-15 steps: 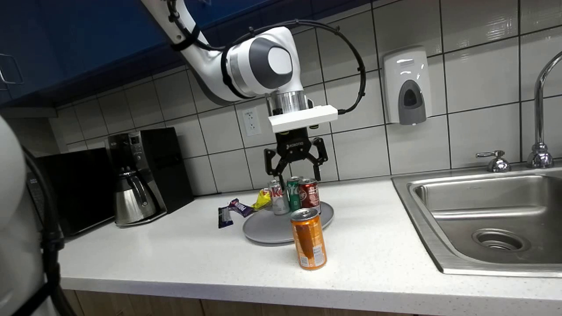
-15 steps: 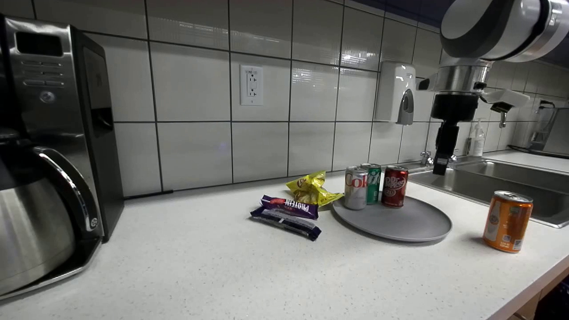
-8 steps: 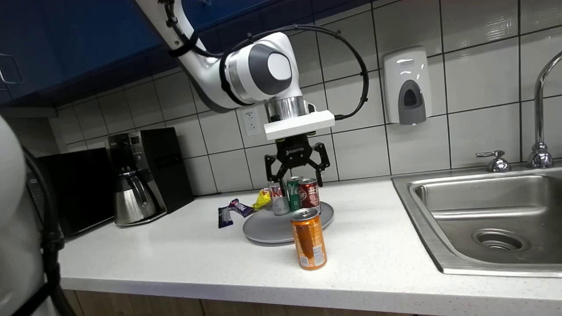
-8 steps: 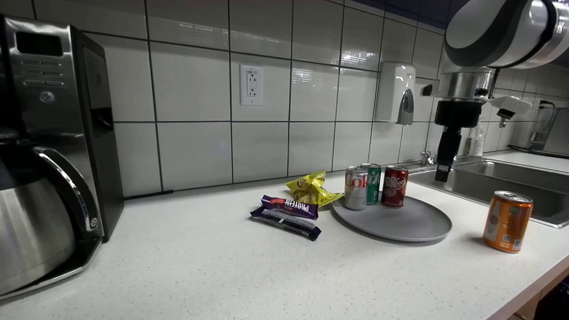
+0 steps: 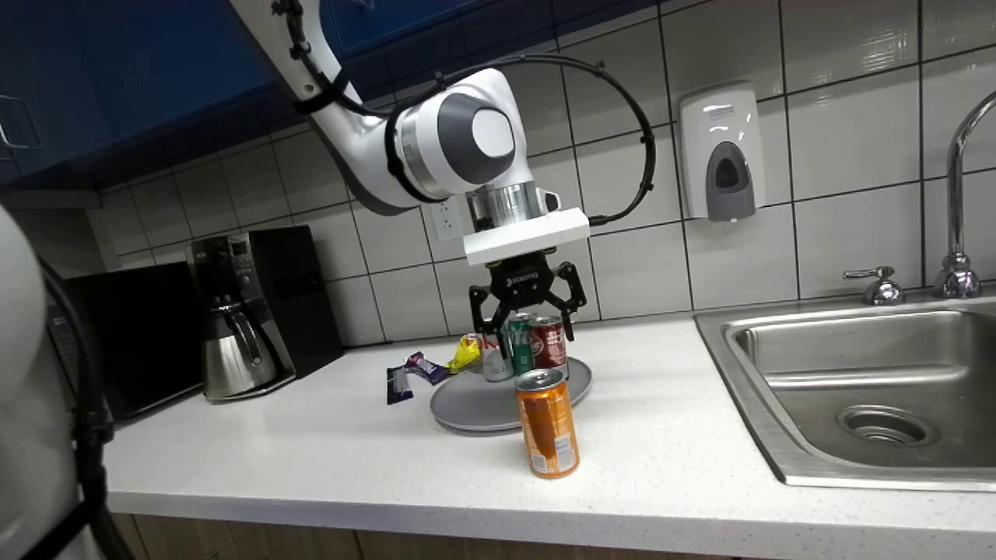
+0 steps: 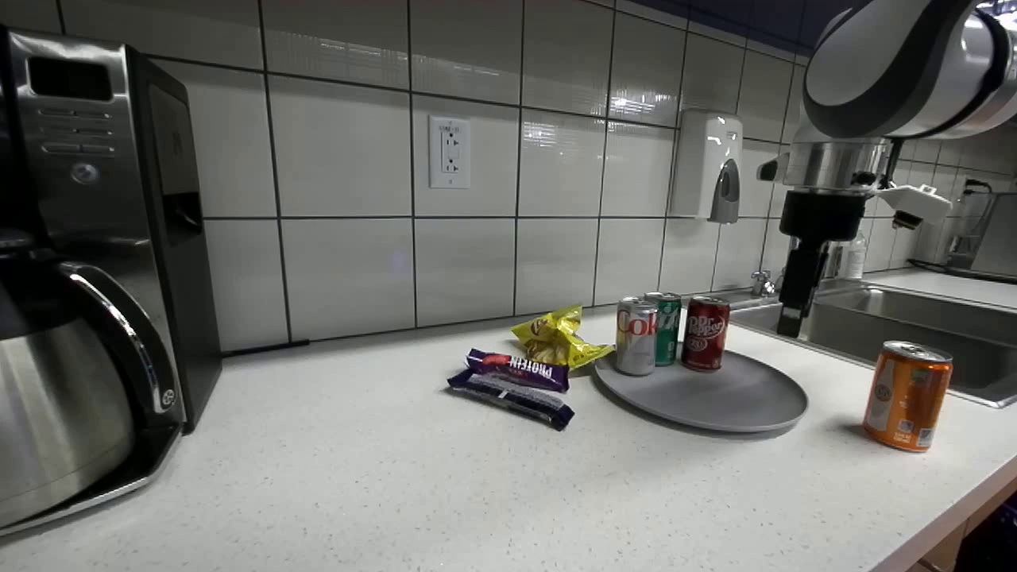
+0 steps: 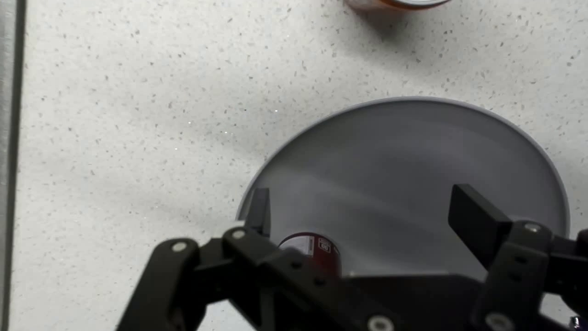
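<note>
I have my black 2-finger Robotiq gripper [image 5: 537, 346] pointing down in the air near a group of 3 cans, its fingers [image 7: 477, 225] spread wide apart. Through the wrist view I look past them onto a flat, round grey plate [image 7: 404, 151], which shows between the fingertips. Nearest to me is a small dark red metal can lettered Dr Pepper [image 6: 705, 338], upright on that plate; an exterior view shows a clear gap between it and the gripper, while my wrist view has it partly hidden behind the linkage.

Sharing the plate, both upright, are a silver metal can with red lettering [image 6: 636, 349] and a green metal can [image 6: 669, 345] partly behind it; whether those 2 touch, I cannot tell. A small orange metal can [image 5: 547, 435] stands off the plate on the white speckled countertop [image 6: 357, 477].

Across the plate from it lie a crumpled yellow bag [image 6: 556, 338], close against the rim, and 2 wrapped bars, the purple bar [image 6: 508, 370] just beside the darker bar [image 6: 512, 399]. In both exterior views I see a stainless steel sink [image 5: 871, 350] to 1 side and a black-and-steel coffee maker [image 5: 284, 295] well apart on the opposite side.
</note>
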You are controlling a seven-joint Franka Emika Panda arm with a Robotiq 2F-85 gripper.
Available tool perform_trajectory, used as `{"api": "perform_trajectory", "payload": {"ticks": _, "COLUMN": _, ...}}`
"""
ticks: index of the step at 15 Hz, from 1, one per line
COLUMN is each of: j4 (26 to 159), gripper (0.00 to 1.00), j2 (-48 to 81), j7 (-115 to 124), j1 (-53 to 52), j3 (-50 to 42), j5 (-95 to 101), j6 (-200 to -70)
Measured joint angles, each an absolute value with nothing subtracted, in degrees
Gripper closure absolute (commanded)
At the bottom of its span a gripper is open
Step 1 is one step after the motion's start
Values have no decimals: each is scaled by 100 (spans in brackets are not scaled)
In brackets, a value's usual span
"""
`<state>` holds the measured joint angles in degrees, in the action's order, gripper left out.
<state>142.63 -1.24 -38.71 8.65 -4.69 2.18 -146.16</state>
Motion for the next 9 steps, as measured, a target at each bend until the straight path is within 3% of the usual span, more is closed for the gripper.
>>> {"api": "perform_trajectory", "payload": {"ticks": 9, "j4": 14569, "gripper": 0, "j2": -103, "j7": -3874, "j1": 865, "j3": -472, "j5": 142, "j6": -14991}}
